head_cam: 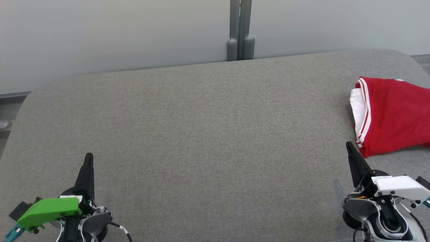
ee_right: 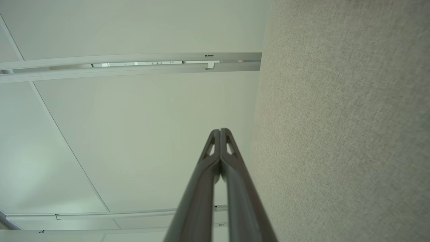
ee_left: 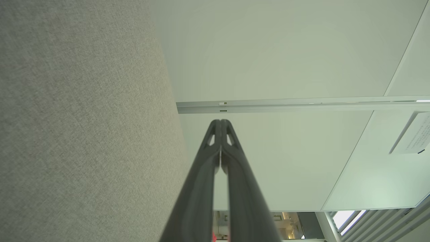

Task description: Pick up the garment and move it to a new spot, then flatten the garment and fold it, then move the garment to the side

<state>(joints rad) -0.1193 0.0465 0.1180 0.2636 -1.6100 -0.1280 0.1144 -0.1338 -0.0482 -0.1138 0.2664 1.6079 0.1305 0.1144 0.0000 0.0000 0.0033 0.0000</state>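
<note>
A folded red garment (head_cam: pixel 394 116) with white stripes and a white part at its left edge lies on the grey fabric surface (head_cam: pixel 208 134) at the far right. My right gripper (head_cam: pixel 349 145) stands just below and left of it, apart from the cloth, its fingers pressed together with nothing between them, as the right wrist view confirms for the right gripper (ee_right: pixel 220 130). At the lower left, my left gripper (head_cam: pixel 89 156) rests above the bare fabric. In the left wrist view the left gripper (ee_left: pixel 220 121) is shut and empty.
The grey padded surface has rounded far corners and ends at a pale wall. A grey post (head_cam: pixel 240 30) rises behind its far edge at the middle. The wide centre of the fabric lies between my two arms.
</note>
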